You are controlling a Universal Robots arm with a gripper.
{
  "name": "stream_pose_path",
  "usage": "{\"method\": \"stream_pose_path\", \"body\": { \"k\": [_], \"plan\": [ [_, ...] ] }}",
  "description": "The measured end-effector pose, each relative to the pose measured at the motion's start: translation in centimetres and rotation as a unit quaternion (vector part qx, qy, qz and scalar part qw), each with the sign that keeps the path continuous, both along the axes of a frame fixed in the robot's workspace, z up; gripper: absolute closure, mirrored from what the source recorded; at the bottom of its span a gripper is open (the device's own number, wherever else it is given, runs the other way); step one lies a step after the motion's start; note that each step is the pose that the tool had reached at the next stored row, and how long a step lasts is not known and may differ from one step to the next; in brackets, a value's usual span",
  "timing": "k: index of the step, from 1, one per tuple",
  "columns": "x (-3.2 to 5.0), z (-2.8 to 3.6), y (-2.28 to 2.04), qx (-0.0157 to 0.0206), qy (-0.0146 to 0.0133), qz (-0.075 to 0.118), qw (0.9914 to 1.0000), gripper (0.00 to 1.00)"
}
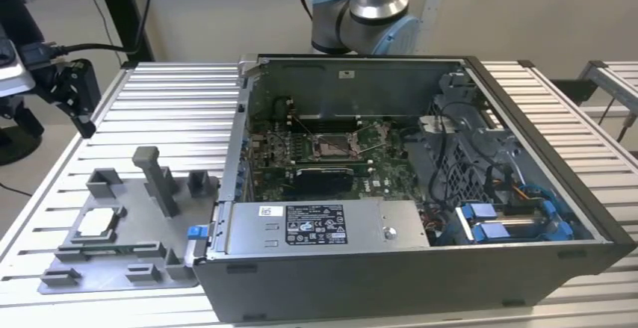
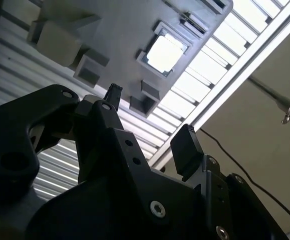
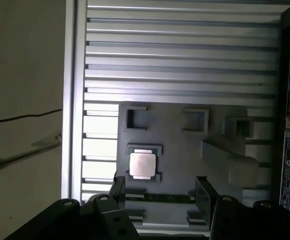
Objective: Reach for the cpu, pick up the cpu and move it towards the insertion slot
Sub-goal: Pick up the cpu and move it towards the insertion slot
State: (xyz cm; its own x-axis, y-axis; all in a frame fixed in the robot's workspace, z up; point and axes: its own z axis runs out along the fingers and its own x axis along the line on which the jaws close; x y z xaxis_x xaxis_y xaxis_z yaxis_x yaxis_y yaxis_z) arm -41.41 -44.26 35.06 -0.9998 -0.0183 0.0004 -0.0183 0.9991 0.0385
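Exterior view first: I count one cpu (image 1: 97, 223), pale face up, lying in a square pocket of the single grey fixture plate (image 1: 110, 272). The plate sits on the slatted worktop (image 1: 169, 111), near side, on the exterior view's left. There is one insertion slot (image 1: 334, 146), a silver frame with a dark centre. It sits on the green board inside the one open computer case (image 1: 399, 276), well apart from the cpu toward the exterior view's right. Between the two I've got one tall grey post (image 1: 160, 182) standing on the plate, then the case's own side wall. One silver power supply box (image 1: 319, 227) lies just on the near side of the slot. The arm's joint (image 1: 359, 10) shows beyond the case's far wall.

In the first wrist view, the pincer (image 3: 160, 192) hangs over the plate. I count two black fingers (image 3: 203, 192), spread wide with nothing in their hold. The cpu rests in its pocket close by one fingertip, gripped by neither. It's the same in the second wrist view: wide apart, empty, with the cpu bright beyond the tips.
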Motion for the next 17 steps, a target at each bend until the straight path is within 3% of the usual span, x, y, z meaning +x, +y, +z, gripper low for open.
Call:
{"method": "stream_pose_path", "body": {
  "k": [17],
  "plan": [
    [0.0, -1.6, 0.0, 0.0, 0.0, 0.0, 1.0, 0.0]
  ]
}}
